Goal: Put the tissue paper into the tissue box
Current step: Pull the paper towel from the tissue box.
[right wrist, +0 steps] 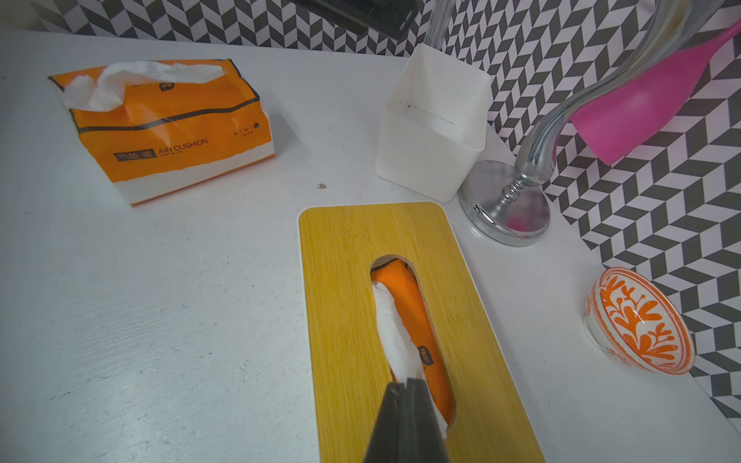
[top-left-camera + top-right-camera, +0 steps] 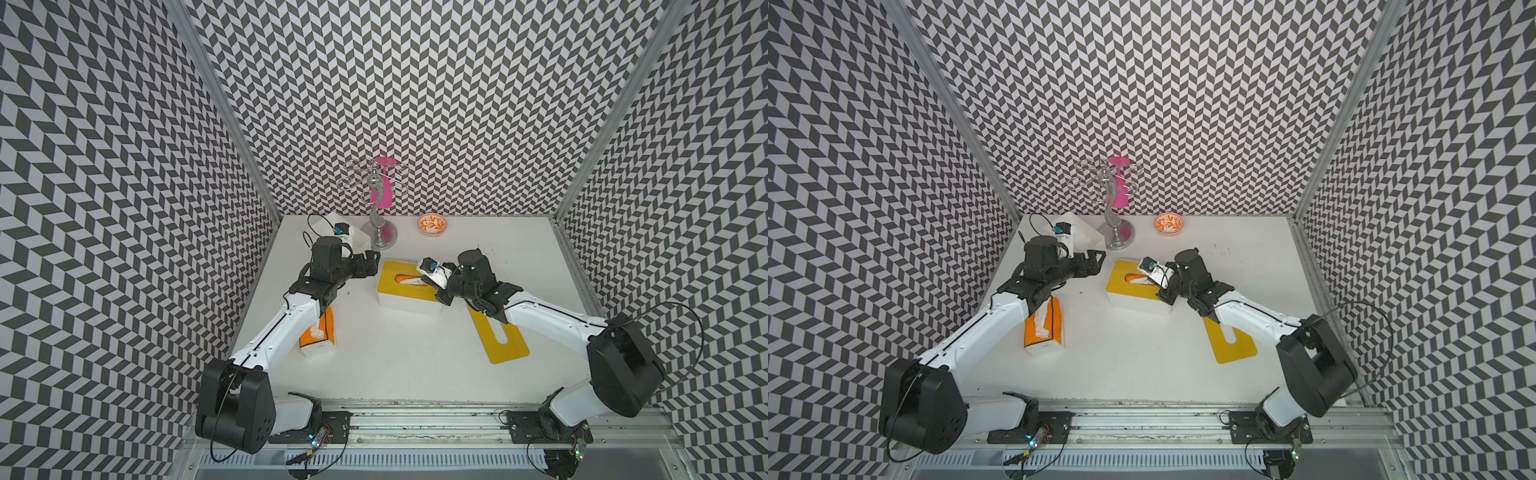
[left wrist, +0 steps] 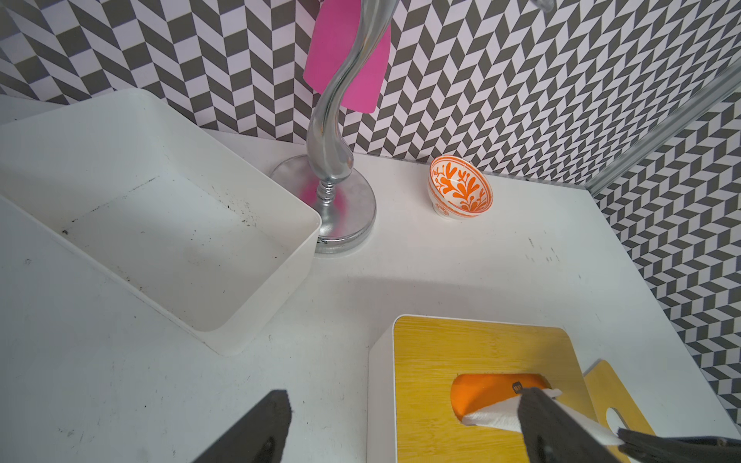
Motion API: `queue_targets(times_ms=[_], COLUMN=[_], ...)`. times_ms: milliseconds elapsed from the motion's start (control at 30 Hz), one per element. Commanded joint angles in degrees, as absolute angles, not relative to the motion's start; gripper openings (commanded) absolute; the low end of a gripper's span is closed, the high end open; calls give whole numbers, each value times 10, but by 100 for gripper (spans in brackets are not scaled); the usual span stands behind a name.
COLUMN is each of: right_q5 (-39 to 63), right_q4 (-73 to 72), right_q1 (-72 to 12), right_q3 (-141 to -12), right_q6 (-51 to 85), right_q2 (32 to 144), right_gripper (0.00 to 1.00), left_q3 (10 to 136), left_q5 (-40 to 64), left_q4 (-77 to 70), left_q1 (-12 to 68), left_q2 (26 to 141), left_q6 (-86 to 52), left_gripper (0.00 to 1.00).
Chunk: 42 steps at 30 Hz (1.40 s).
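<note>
One tissue [image 1: 395,340] lies lengthwise along box slot [image 1: 413,332].

White table [image 2: 415,365], tissue box [image 2: 390,297], tissue pack [image 2: 322,338], bowl [image 2: 432,225]

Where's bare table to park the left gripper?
Open stretch between the tissue pack and the loose yellow lid, in front of the tissue box. Also right of the orange bowl. Crowded: back-left, white bin against the silver stand.

walls [image 2: 415,104]: black-white chevron pattern, three sides | table [image 2: 415,353]: white, scuffed | corner posts [image 2: 615,108]: aluminium
</note>
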State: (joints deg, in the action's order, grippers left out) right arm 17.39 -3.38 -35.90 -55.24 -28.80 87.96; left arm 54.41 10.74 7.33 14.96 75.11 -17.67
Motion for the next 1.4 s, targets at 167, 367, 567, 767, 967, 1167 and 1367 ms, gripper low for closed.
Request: queue_targets(times_ms=[167, 367, 567, 767, 967, 1167, 1367], right_q5=[195, 191, 190, 194, 120, -5, -150], right_q4=[-46, -38, -28, -69, 34, 134, 198], right_q1=[-370, -380, -381, -383, -418, -471, -520], right_q3=[-601, -622, -620, -560, -638, -735, -795], right_q6=[-293, -297, -290, -299, -365, -441, -505], right_q2=[894, 903, 870, 825, 867, 929, 989], right_gripper=[0, 25, 50, 70, 72, 70, 62], left_q3=[542, 542, 542, 542, 537, 511, 484], left_q5=[114, 115, 115, 116, 70, -5, -49], left_q4=[63, 63, 63, 63, 69, 57, 35], left_q1=[146, 145, 144, 143, 136, 116, 98], left_q2=[755, 756, 756, 755, 737, 688, 634], left_q6=[-177, -177, -177, -178, -185, -206, -217], left_gripper=[93, 93, 93, 93, 93, 94, 100])
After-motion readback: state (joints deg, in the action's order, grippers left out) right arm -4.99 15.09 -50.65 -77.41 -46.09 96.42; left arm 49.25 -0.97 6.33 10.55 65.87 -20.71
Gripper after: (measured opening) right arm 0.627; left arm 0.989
